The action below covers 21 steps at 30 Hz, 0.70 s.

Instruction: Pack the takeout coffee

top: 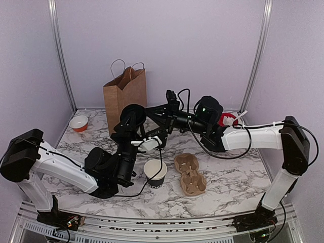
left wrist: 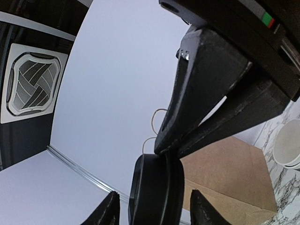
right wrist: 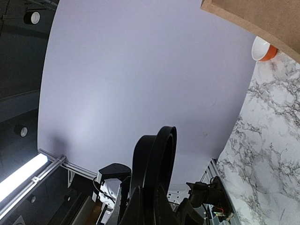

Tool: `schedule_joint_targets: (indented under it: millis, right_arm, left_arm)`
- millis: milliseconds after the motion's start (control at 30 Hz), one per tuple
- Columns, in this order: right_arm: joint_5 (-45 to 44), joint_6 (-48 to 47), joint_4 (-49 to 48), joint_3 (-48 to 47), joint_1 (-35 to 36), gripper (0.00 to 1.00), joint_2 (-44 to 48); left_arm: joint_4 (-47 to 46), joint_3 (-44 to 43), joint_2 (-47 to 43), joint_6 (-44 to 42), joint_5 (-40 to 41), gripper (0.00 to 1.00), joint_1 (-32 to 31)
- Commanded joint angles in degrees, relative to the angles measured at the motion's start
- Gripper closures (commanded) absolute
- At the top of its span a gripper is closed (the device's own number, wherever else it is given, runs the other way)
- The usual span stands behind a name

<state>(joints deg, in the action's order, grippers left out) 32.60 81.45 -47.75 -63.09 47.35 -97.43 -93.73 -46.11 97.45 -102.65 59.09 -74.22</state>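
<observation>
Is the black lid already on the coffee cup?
No, the cup stands open, its white inside showing, while the lid is held in the air.

The top camera sits high at the near edge and looks down and forward over the whole marble table to the back wall. Both wrist cameras are tipped up toward wall and ceiling, each very close to the black lid, seen edge-on. All three views share that lid and the paper bag. The bowl shows from above and from the right wrist.
</observation>
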Motion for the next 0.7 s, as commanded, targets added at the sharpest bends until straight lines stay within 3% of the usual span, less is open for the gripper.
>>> schedule_joint_targets:
  millis: [0,300,500,667]
  right_arm:
    - [0.3,-3.8,0.5,-3.3,0.3,1.00,-0.2]
    - [-3.3,-11.9,7.1,-4.4,0.3,1.00,2.0]
    - [-4.1,-13.8,8.1,-4.5,0.0,1.00,2.3]
    - [-4.6,-14.7,9.2,-4.8,-0.5,1.00,2.4]
  left_arm:
    - [-7.8,0.4,-2.7,2.6,1.8,0.39,-0.7]
    - [-2.3,6.0,-6.2,12.8,6.9,0.04,-3.2]
    - [10.2,7.6,-11.6,25.0,10.2,0.01,-5.0]
    - [32.1,8.0,-17.5,40.9,10.2,0.01,-6.4]
